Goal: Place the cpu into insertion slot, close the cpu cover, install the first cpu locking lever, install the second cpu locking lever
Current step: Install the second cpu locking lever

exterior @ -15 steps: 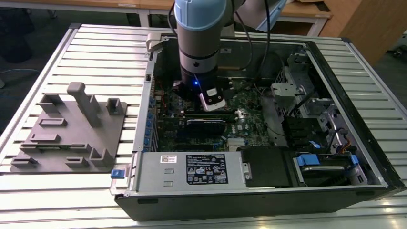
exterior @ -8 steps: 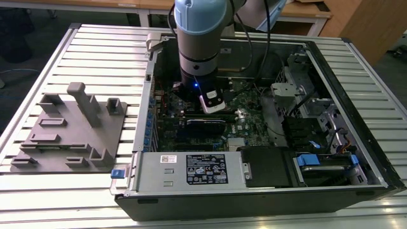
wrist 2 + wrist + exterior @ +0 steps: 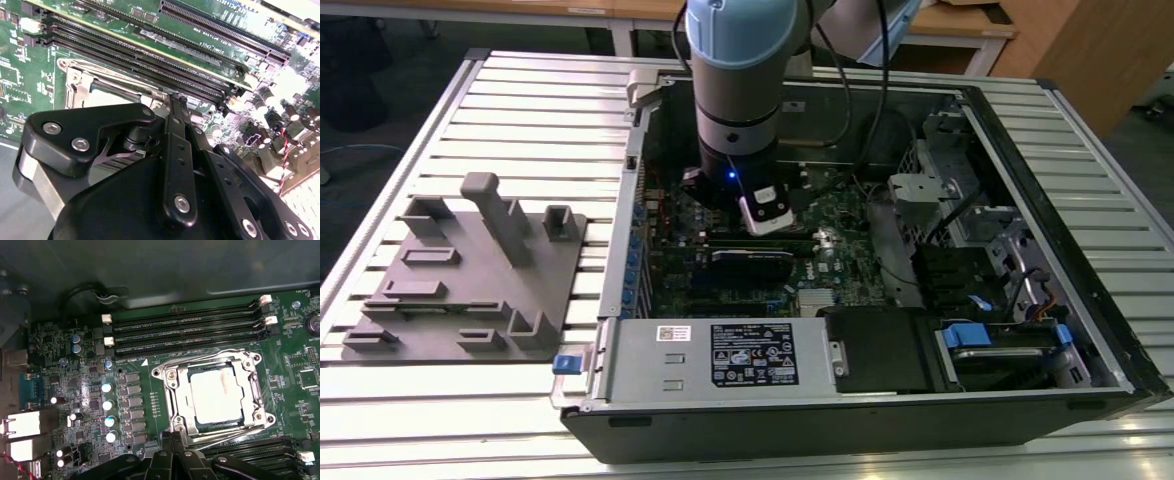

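In the first wrist view the cpu [image 3: 217, 392], a pale silver-grey square, lies in the insertion slot [image 3: 172, 426] on the green motherboard. The silvery cpu cover [image 3: 256, 390] lies flat around it as a frame. A thin wire locking lever [image 3: 200, 358] runs along one side of the socket, and a second lever [image 3: 235, 429] runs along the opposite side. My gripper [image 3: 173, 436] is shut, its black tips touching the socket's edge by the second lever. In the second wrist view the gripper [image 3: 177, 99] meets the cover [image 3: 75, 82] at its rim. In the exterior view the gripper [image 3: 767, 215] hangs inside the case.
Long black memory slots [image 3: 185, 330] flank the socket, and a row of capacitors [image 3: 107, 405] stands beside it. The open computer case [image 3: 1107, 330] walls in the board, with a power supply [image 3: 720, 355] at its front. A grey fixture plate [image 3: 460, 280] lies at the exterior view's left.
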`<control>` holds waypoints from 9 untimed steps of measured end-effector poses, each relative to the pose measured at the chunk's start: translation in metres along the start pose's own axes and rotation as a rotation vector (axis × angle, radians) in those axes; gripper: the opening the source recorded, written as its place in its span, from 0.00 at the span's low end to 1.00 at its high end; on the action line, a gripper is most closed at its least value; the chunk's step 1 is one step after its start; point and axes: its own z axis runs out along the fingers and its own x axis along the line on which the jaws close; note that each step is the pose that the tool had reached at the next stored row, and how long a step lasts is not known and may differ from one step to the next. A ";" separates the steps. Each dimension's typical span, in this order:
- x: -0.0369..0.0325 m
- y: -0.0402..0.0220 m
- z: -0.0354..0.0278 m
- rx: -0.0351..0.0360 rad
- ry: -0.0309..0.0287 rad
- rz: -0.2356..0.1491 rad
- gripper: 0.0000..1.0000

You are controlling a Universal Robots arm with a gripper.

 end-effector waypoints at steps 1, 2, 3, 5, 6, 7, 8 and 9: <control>-0.0004 -0.0001 -0.0008 0.0000 0.0000 0.000 0.11; -0.0008 -0.0003 -0.0014 -0.0001 0.0000 0.000 0.11; -0.0012 -0.0006 -0.0020 -0.0002 -0.0001 0.000 0.11; -0.0021 -0.0013 -0.0032 -0.0002 -0.0001 0.000 0.11; -0.0024 -0.0017 -0.0037 -0.0001 -0.0001 0.000 0.11; -0.0027 -0.0021 -0.0042 0.0001 0.0000 0.000 0.11; -0.0030 -0.0026 -0.0045 0.0001 0.0000 0.000 0.11; -0.0032 -0.0030 -0.0049 0.0001 -0.0001 0.000 0.11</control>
